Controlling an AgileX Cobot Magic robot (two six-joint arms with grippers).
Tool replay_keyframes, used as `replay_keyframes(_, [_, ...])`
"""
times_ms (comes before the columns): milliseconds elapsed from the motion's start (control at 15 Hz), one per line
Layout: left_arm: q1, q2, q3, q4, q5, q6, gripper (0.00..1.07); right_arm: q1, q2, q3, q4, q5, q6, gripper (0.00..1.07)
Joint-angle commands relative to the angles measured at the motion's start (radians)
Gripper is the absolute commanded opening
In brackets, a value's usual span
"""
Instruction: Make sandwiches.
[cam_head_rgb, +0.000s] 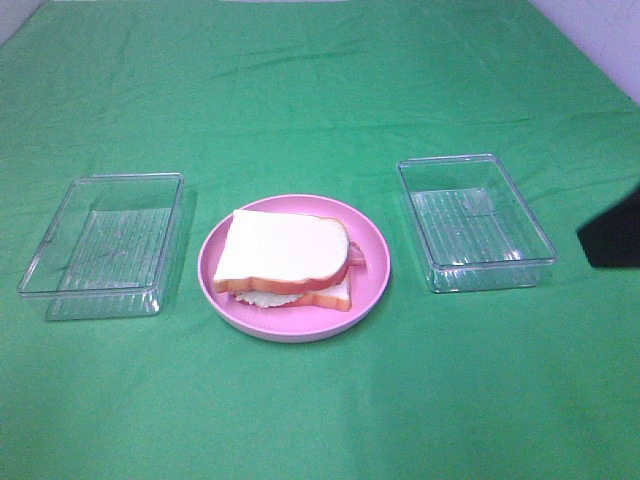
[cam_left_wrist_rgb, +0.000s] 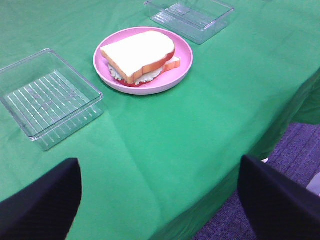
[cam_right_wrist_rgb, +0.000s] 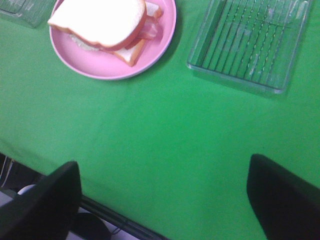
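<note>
Sandwich stacked on the pink plate, both claws wide open and holding nothing.

The sandwich (cam_head_rgb: 285, 262) lies on the pink plate (cam_head_rgb: 372, 262) mid-counter (cam_head_rgb: 320, 410), between two clear trays (left tray (cam_head_rgb: 100, 245), right tray (cam_head_rgb: 475, 222)). The left claw (cam_left_wrist_rgb: 160, 200) and right claw (cam_right_wrist_rgb: 165, 200) hang back near the counter's front edge, well apart from the sandwich. Bacon pokes out one side; a pale frill beneath is probably lettuce.
</note>
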Motion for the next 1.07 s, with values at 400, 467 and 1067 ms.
replay_keyframes(400, [-0.002, -0.022, 0.003, 0.001, -0.005, 0.000, 0.80, 0.001, -0.638, 0.288, -0.027, 0.131, -0.034, 0.84])
replay_keyframes(467, [-0.002, -0.022, 0.003, 0.000, -0.005, 0.002, 0.80, 0.001, -0.732, 0.289, -0.039, 0.129, -0.055, 0.84])
replay_keyframes(1067, [-0.002, -0.022, 0.003, -0.001, -0.005, 0.002, 0.80, 0.001, -0.846, 0.289, -0.042, 0.129, -0.063, 0.82])
